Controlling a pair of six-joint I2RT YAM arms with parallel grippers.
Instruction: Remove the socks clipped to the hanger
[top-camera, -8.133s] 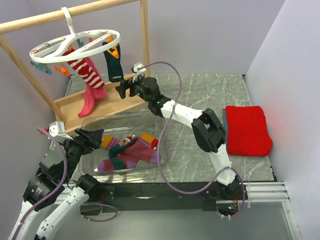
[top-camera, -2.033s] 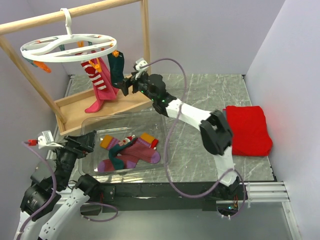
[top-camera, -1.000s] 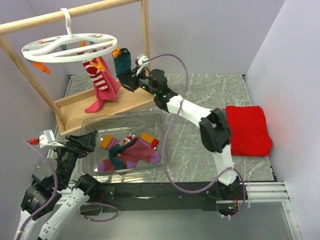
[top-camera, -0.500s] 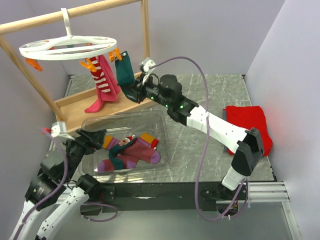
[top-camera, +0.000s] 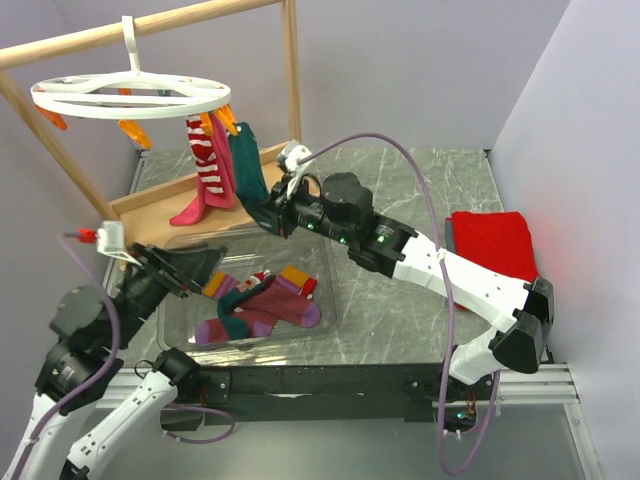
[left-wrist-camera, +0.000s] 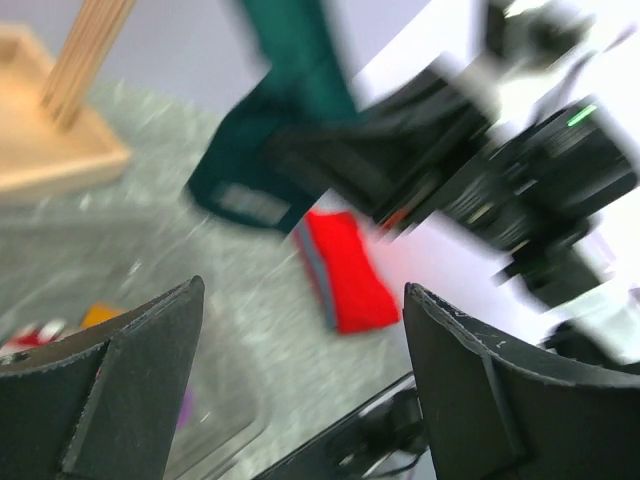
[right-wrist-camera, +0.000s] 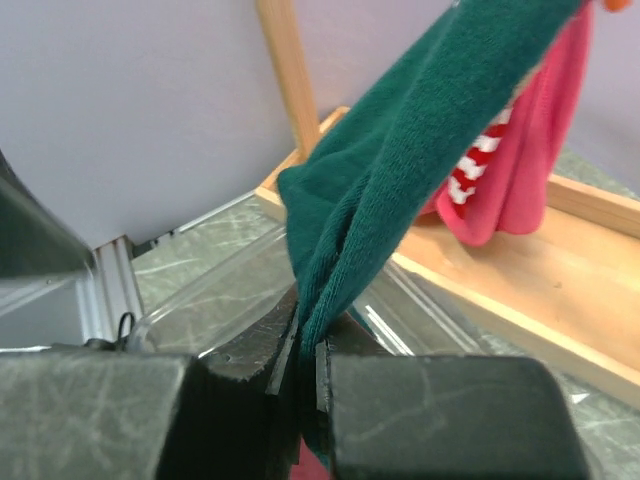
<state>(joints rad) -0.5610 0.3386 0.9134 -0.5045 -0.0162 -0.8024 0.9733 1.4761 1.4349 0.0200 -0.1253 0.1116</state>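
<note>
**Hanger and right arm, overhead view.** The white ring hanger (top-camera: 130, 98) hangs by its hook from the wooden rail (top-camera: 140, 30) at 10 o'clock. Three socks remain clipped at its 4 o'clock rim: pink sock (top-camera: 195, 205), striped sock (top-camera: 210, 165) and teal sock (top-camera: 245, 165). Your right gripper (top-camera: 268, 215) is clenched on the teal sock's lower end, which runs taut up to an orange clip (top-camera: 228, 122). The wrist view shows only a thin fold of fabric pinched.

**Likely faults.** If the clip outholds the pull, you probably drag the whole hanger along the rail or unhook it. With so narrow a pinch, the sock may instead slide out of the fingers. The neighbouring socks could swing into the arm.

**Left arm.** Your left gripper (top-camera: 190, 262) hovers at 8 o'clock, fingers spread wide and holding nothing.

**Room and surface.** Plain lavender walls enclose a grey marbled table (top-camera: 420, 190). A clear bin (top-camera: 320, 250) at 7 o'clock holds freed socks (top-camera: 265, 305). A folded red cloth (top-camera: 495, 260) lies at 3 o'clock.
</note>
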